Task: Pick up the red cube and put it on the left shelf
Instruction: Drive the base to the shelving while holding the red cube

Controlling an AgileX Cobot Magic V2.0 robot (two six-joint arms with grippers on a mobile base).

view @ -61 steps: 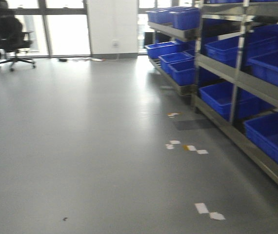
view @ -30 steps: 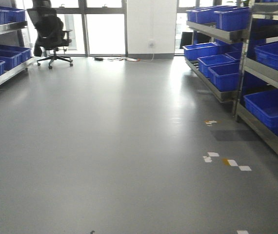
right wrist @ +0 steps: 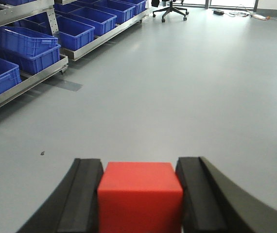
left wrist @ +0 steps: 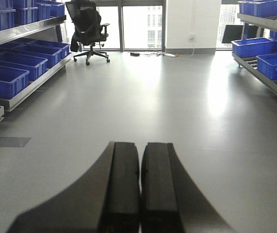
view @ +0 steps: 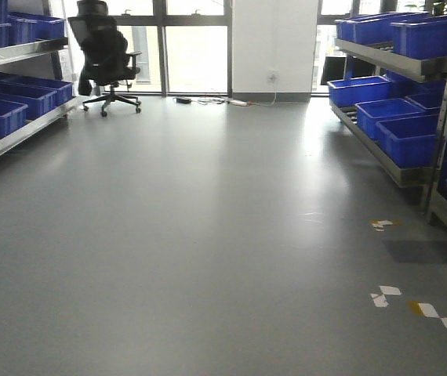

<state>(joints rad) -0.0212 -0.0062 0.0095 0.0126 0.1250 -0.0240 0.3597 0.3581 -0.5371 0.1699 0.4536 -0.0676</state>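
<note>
Currently: right gripper (right wrist: 139, 167) clamps red cube (right wrist: 140, 199) | left gripper (left wrist: 140, 148) pinched together, empty | left shelf (view: 21, 135) far-left | risk: cube slips during drive

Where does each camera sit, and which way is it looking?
Front camera: on the robot's front, facing down the room to the windows; no robot parts show.
Left wrist: behind the shut left pincer, facing the same way.
Right wrist: behind the right pincer gripping the red cube, angled toward the left shelf.
Shared: all three show the black office chair and left shelf.
</note>
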